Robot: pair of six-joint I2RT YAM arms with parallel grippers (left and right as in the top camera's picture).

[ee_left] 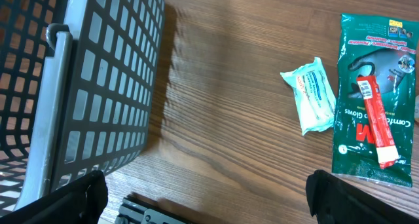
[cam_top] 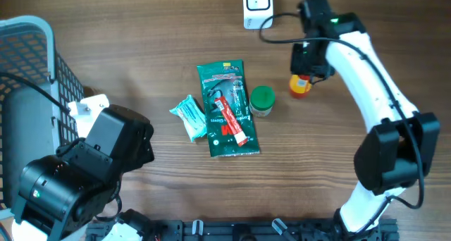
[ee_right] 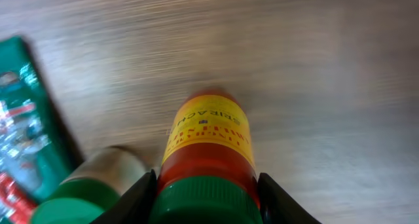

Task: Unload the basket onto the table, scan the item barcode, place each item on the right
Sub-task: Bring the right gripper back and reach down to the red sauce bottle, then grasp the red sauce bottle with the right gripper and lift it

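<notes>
Okay, basket [cam_top: 28, 65] far left, with the left gripper [ee_left: 206, 201] near it, jaws wide and holding nothing. Mid-table there's a wipes pack [cam_top: 190, 116], then a gloves pack [cam_top: 227, 110] just beside it, then a green-lid jar [cam_top: 262, 100]. Right of the jar is the orange bottle [ee_right: 206, 139], with the right gripper [ee_right: 207, 196] clamped on its green cap.

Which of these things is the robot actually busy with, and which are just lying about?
In use: sauce bottle, right gripper clamped on it.
Lying about: white scanner, green glove pack, wipes packet, green-lidded jar, basket, open left gripper.
</notes>
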